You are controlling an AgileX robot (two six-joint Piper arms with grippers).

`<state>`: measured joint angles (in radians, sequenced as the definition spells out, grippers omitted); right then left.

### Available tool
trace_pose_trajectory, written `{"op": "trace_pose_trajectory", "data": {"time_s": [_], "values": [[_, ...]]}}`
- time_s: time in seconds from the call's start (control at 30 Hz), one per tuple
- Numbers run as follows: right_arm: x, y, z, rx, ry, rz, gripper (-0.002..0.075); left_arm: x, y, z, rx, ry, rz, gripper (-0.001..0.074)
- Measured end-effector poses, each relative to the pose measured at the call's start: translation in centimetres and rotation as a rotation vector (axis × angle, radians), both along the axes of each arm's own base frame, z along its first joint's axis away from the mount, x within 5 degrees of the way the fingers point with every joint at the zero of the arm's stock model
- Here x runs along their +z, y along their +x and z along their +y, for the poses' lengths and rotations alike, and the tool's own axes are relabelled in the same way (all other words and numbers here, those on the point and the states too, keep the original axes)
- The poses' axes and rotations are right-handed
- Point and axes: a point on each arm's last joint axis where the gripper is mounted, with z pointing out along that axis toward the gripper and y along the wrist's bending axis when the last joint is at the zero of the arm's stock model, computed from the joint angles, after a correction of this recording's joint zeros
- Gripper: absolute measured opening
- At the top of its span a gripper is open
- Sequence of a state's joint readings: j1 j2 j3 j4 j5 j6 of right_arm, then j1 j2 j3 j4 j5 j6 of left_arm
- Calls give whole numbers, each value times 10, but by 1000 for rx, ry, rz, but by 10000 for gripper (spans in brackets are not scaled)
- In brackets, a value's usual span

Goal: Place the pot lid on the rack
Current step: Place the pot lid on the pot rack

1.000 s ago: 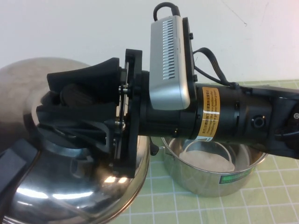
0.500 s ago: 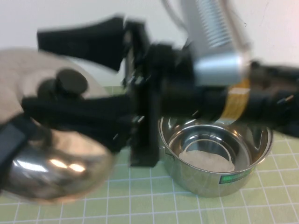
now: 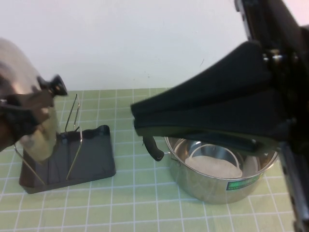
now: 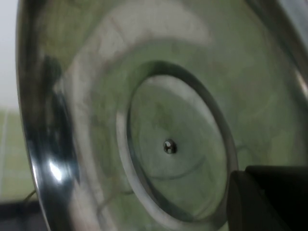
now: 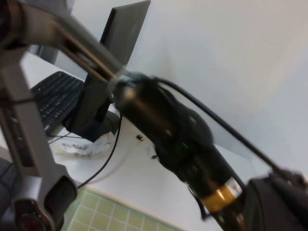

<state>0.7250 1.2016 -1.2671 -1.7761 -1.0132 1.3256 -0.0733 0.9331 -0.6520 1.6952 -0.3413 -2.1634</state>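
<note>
Pot lid [image 3: 21,121] moved over rack [image 3: 91,154].

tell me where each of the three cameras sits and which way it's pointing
High view: raised on the robot's side, angled down at the table; shows the rack, steel pot, right gripper close up, left gripper at the lid.
Left wrist view: on the left arm, facing the pot lid underside.
Right wrist view: on the right arm, facing away toward a monitor.
Shared: the lid, in the high and left wrist views.

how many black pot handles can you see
1: a black handle on the steel pot's left side, toward the rack. The right gripper covers the pot's far rim, so a second may be hidden. The left gripper holds the pot lid over the rack.
</note>
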Motion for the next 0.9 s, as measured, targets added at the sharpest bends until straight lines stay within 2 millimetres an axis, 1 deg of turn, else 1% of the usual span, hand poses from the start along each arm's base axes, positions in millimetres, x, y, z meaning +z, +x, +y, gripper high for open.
{"op": "trace_pose_trajectory", "data": {"time_s": [0.03, 0.1, 0.2, 0.47, 0.6, 0.7, 0.8, 0.87, 0.9], "values": [[1, -2, -2, -2, 0, 6, 10, -6, 11, -1, -6, 27, 32, 111], [2, -5, -4, -4, -1, 9, 8, -17, 25, -2, -15, 68, 80, 111], [4, -7, -6, -5, 1, 15, 6, -28, 38, -3, -32, 97, 125, 111], [4, -7, -7, -7, -2, 30, 6, -43, 49, -6, -90, 188, 153, 111], [3, -7, -7, -7, -3, 29, 6, -59, 59, -7, -135, 265, 183, 111], [3, -7, -7, -7, -4, 33, 4, -73, 67, -9, -162, 285, 221, 111], [3, -7, -7, -7, -4, 33, 4, -77, 73, -10, -186, 312, 210, 111], [3, -7, -7, -4, -5, 34, 3, -77, 74, -10, -206, 347, 195, 124], [3, -7, -7, -3, -5, 34, 3, -78, 74, -10, -213, 361, 189, 155]]}}
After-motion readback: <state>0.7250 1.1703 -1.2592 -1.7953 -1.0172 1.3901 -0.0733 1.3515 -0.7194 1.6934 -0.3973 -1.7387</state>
